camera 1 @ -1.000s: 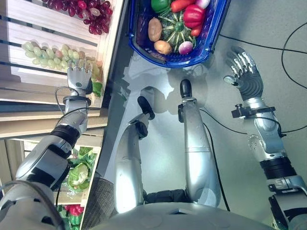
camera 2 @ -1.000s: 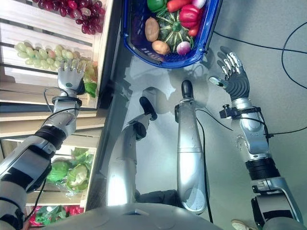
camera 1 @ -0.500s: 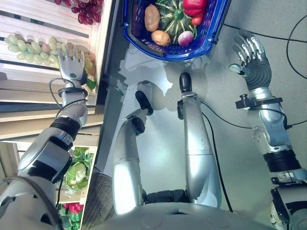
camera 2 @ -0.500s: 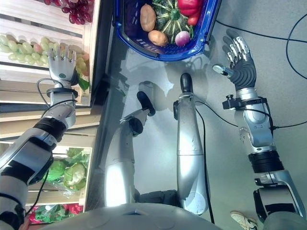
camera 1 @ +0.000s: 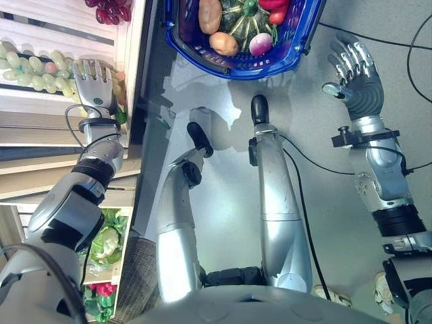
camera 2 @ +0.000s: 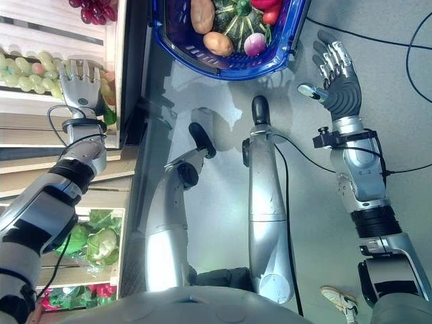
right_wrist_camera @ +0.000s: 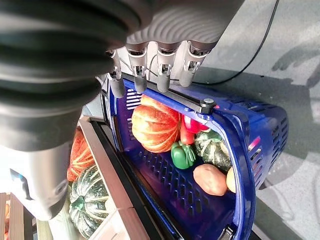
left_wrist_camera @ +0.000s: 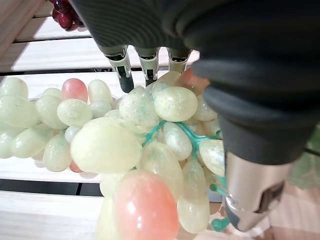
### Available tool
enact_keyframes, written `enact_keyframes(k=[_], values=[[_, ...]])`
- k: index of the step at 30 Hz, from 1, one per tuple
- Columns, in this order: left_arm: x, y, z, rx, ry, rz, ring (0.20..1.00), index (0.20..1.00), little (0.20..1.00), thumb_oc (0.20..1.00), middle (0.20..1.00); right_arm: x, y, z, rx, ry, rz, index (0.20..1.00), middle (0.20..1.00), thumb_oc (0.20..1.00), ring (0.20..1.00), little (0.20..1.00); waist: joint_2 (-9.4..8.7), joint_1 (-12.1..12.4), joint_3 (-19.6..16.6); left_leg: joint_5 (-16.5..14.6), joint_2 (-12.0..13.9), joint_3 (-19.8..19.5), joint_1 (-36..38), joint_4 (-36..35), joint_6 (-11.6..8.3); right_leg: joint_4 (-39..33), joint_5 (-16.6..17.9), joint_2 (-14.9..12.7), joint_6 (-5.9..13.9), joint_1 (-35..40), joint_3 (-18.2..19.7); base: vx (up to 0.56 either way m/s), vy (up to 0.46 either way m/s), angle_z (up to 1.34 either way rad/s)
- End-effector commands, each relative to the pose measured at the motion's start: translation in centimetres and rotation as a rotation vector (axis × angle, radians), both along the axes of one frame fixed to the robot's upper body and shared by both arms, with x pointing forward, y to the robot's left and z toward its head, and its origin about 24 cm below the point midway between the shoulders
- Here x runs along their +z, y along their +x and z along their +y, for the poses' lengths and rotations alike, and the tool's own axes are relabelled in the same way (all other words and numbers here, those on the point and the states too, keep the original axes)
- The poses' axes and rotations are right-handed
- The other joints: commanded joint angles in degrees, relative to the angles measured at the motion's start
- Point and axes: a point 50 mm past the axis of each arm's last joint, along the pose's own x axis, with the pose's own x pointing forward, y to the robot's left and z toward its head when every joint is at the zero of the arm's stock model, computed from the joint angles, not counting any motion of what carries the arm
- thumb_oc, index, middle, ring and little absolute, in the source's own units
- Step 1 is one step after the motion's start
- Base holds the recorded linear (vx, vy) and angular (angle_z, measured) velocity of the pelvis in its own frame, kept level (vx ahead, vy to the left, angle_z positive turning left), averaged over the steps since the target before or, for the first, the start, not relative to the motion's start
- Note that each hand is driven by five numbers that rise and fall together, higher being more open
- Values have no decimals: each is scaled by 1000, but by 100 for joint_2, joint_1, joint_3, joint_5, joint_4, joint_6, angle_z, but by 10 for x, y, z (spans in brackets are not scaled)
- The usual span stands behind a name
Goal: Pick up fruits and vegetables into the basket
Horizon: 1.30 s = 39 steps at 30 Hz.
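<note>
A bunch of green grapes (camera 1: pixel 34 64) lies on the slatted wooden shelf (camera 1: pixel 40 101) at the left. My left hand (camera 1: pixel 94 81) rests over its near end, open with straight fingers (left_wrist_camera: pixel 122 70). In the left wrist view the grapes (left_wrist_camera: pixel 135 135) lie right under the palm, a few of them pinkish. The blue basket (camera 1: pixel 236 65) stands on the floor ahead and holds two potatoes (camera 1: pixel 224 44), a green squash (camera 1: pixel 243 20), a red pepper (camera 1: pixel 273 8) and an orange pumpkin (right_wrist_camera: pixel 155 125). My right hand (camera 1: pixel 354 71) hovers open to the right of the basket.
Red grapes (camera 1: pixel 108 10) lie one slat further back on the shelf. A lower crate holds cabbages (camera 1: pixel 108 243). More pumpkins and squashes (right_wrist_camera: pixel 85 200) sit on the shelf to the left of the basket. A person's shoe (camera 2: pixel 337 297) shows on the grey floor at the lower right.
The camera has shifted, so the basket sits higher in view. My left hand has reached further over the green grapes. The right hand stays open beside the basket.
</note>
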Motion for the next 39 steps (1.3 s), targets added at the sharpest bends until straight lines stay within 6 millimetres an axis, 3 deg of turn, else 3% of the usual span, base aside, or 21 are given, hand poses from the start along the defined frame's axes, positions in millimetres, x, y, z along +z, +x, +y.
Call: enact_keyframes(k=[1,12,13,19,32,35,39], values=[[-32,-27,48,229,-36,113,1000,1000,1000,1000,1000,18,-12,10,61,-3,-132,1000,1000,1000,1000,1000,-20,-266,-147,-164,-135,87,-418,255,-11,-130,28,263,413,-13,-151,0,0,0],[-25,-25,48,257,-26,52,1000,1000,1000,1000,1000,37,-13,19,88,-35,-207,1000,1000,1000,1000,1000,-4,-269,-147,-149,-140,65,-615,313,-54,-3,-1,272,406,-231,-118,-2,9,0],[-24,-25,47,259,-32,49,200,200,200,200,200,38,-13,21,91,-37,-213,1000,1000,1000,1000,1000,-2,-263,-147,-155,-136,62,-622,316,-58,8,-10,268,407,-243,-108,0,0,0],[-25,-24,46,222,-81,5,200,200,200,200,200,41,-14,25,78,-65,-232,1000,1000,1000,1000,1000,-5,-230,-147,-126,-147,45,-596,268,-73,-56,11,265,405,-192,-125,-6,2,0],[-24,-25,49,82,-391,-202,200,200,200,200,200,31,-18,22,77,-139,-201,1000,1000,1000,1000,1000,-1,-161,-147,13,-179,40,-59,-120,-127,-485,103,174,416,356,-224,-5,3,0],[-26,-26,52,85,-691,-332,200,200,200,200,200,21,-17,24,65,-178,-158,1000,1000,1000,1000,1000,-29,-113,-147,40,-203,6,150,-213,-113,-593,115,146,416,592,-272,-15,-19,5],[-24,-32,60,19,-900,-485,200,200,200,200,200,1,-12,26,58,-272,-33,1000,1000,1000,1000,1000,-82,-50,-147,49,-241,-51,368,-266,-100,-641,86,127,402,856,-348,-8,-52,9]])
